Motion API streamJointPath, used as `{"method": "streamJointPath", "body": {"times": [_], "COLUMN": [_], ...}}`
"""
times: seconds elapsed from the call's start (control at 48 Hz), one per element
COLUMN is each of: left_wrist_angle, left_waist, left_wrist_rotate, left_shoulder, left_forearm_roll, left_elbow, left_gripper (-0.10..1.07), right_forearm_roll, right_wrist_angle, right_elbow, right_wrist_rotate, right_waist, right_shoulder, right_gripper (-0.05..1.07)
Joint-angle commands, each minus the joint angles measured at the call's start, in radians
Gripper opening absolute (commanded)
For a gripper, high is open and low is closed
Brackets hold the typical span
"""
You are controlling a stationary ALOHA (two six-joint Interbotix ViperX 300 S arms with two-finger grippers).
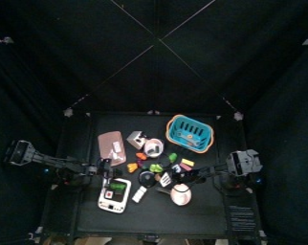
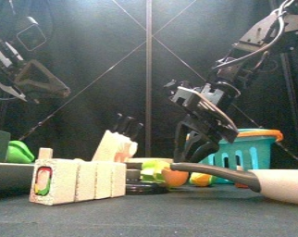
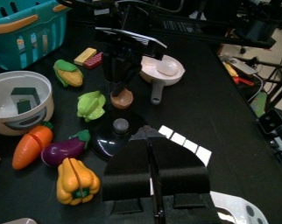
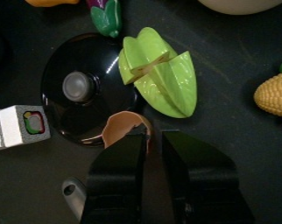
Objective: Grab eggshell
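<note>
Top view: left arm (image 1: 42, 158) rests by the tabletop's (image 1: 80, 225) left edge. Its end effector (image 3: 155, 150) hangs above the surface with its jaws closed together and nothing between them.

Near that left edge lies a flat pinkish piece (image 1: 115, 144), and toward the front edge a white-and-green device (image 1: 115, 194).

Around the middle the small foods are scattered: a carrot (image 3: 32, 144), an eggplant (image 3: 67, 149), a yellow pepper (image 3: 75, 179), a green vegetable (image 4: 161, 70) and corn (image 4: 272, 92). A black disc (image 4: 79, 83) with a knob lies flat among them.

The eggshell (image 4: 123, 127) sits near the tabletop's middle, just beside the disc and the green vegetable. The right end effector (image 4: 150, 140) is partly open around it, and the tan hollow shell shows between the two jaw tips. In the left wrist view the shell shows at the tips of the downward-pointing jaws, low over the surface. Whether it touches the tabletop cannot be told.

Right of the middle, toward the front edge, lies a white pan (image 1: 180, 191), and a blue basket (image 1: 188, 129) stands near the back edge. The right arm (image 1: 240, 165) comes in over the right edge and reaches to the middle.
</note>
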Motion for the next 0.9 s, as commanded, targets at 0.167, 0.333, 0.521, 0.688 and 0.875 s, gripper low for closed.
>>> {"method": "streamJointPath", "body": {"times": [0.167, 0.333, 0.521, 0.688, 0.875], "left_wrist_angle": [-0.005, -0.003, -0.003, -0.003, -0.005], "left_waist": [-0.002, -0.002, -0.002, -0.002, -0.002], "left_wrist_rotate": [0.000, -0.002, -0.002, -0.002, -0.002], "left_shoulder": [0.002, 0.003, 0.003, 0.002, 0.002], "left_forearm_roll": [0.000, 0.000, 0.000, 0.000, 0.000], "left_elbow": [-0.011, -0.011, -0.011, -0.011, -0.011], "left_gripper": [0.12, 0.12, 0.12, 0.12, 0.12], "right_forearm_roll": [-0.002, 0.000, -0.002, 0.000, 0.000], "right_wrist_angle": [0.000, 0.006, 0.006, 0.008, 0.008], "right_elbow": [0.003, 0.006, 0.006, 0.006, 0.006], "right_wrist_rotate": [-0.003, -0.003, -0.003, -0.002, -0.002], "right_waist": [-0.002, 0.000, 0.000, -0.002, 0.000], "right_shoulder": [-0.038, -0.038, -0.038, -0.038, -0.038], "right_gripper": [0.57, 0.57, 0.54, 0.47, 0.45]}}
